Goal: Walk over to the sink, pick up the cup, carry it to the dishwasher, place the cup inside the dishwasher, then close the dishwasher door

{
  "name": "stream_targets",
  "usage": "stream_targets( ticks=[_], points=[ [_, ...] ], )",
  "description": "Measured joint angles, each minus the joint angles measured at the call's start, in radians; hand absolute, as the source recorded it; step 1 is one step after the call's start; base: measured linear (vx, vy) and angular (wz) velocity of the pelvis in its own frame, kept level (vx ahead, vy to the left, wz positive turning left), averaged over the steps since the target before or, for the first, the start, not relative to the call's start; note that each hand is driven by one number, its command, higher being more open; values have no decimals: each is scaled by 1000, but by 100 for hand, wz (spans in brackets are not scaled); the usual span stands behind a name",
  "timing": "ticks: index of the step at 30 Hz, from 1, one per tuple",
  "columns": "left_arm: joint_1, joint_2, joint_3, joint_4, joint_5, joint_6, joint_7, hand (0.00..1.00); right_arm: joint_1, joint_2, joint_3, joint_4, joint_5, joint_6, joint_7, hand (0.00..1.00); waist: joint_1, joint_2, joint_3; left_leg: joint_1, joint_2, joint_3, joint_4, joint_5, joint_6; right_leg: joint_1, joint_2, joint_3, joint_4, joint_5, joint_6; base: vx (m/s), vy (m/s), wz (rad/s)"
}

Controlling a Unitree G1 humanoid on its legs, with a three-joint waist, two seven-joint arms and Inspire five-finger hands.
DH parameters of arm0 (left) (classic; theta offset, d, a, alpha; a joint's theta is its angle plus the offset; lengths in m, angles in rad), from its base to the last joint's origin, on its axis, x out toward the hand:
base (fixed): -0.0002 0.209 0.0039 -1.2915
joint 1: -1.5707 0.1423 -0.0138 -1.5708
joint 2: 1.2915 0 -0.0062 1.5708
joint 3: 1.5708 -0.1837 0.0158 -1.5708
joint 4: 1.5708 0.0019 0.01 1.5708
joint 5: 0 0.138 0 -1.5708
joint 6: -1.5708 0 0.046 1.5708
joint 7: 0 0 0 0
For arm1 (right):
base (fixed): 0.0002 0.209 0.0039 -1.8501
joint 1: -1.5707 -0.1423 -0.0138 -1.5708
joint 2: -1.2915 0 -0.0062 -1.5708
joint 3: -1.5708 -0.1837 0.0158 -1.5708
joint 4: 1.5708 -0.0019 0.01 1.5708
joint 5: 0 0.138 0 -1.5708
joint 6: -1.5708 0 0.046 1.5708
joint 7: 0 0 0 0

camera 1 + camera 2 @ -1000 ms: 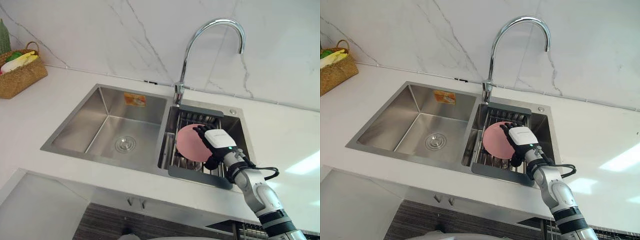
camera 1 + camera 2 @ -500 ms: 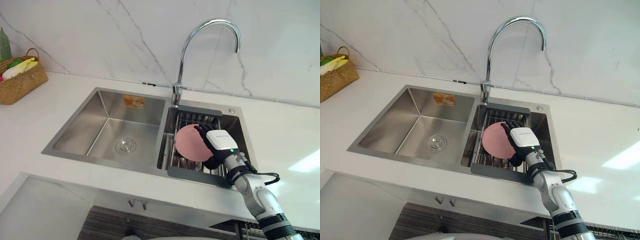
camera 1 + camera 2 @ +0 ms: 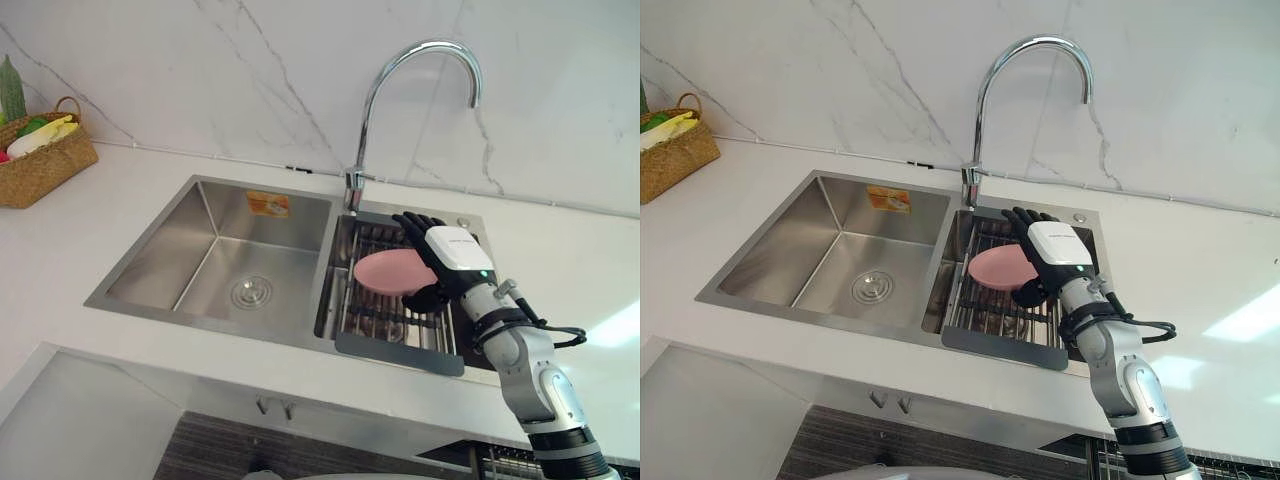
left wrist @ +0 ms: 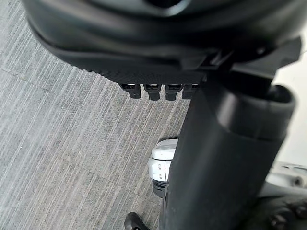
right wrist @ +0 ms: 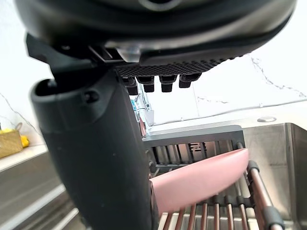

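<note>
Sink (image 3: 150, 265): steel, 2 basins, set in a white worktop (image 3: 560, 270); marble wall behind.
Left basin: drain (image 3: 250, 291) in the floor, orange sticker (image 3: 269, 203) on the back wall.
Right basin: wire rack (image 3: 380, 318) with a dark frame lies across it.
Tap (image 3: 400, 90): chrome, high arched neck, base on the rim between the 2 basins, spout over the right basin.
Task object: 1 pink dish (image 3: 392, 270), shallow and plate-like rather than cup-shaped; tilted close to flat, over the rack in the right basin.
Right hand (image 3: 455, 250): reaches in from the right, open beside the pink dish; fingers (image 3: 410, 222) stretch out clear of its far edge, thumb (image 5: 96, 158) under the near edge.
Contact with rack: right wrist view puts the dish rim close beside a rack bar; touching or just clear, cannot tell.
Left hand (image 4: 158, 43): seen in its own wrist view above a grey striped floor (image 4: 62, 143); open or closed, cannot tell.
Basket (image 3: 40, 165): wicker, far left on the worktop, well apart from the sink, yellow and green items inside.
</note>
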Motion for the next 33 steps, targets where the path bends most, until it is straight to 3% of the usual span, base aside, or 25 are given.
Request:
stream_targets(
  ticks=[9, 19, 33],
  points=[
    [6, -2, 8, 0, 0, 0, 0, 100, -14, -7, 4, 0, 0, 9, 33, 100, 3, -7, -4, -1, 7, 2, 0, 0, 0, -1, 4, 2, -2, 1, -2, 0, 0, 0],
    [4, 8, 6, 1, -1, 0, 0, 100, -79, -5, 37, 115, 50, 36, 22, 100, 22, -24, -14, -5, 9, -8, 0, 1, -1, 3, 6, -6, -6, 1, -3, 0, 0, 2],
    [5, 10, 7, 1, -1, 0, 0, 100, -73, 35, 43, 111, 201, 102, 174, 100, 22, -30, -16, 0, 10, -6, 0, 1, -2, 5, 7, -4, -5, 1, -3, 0, 0, 0]
  ],
)
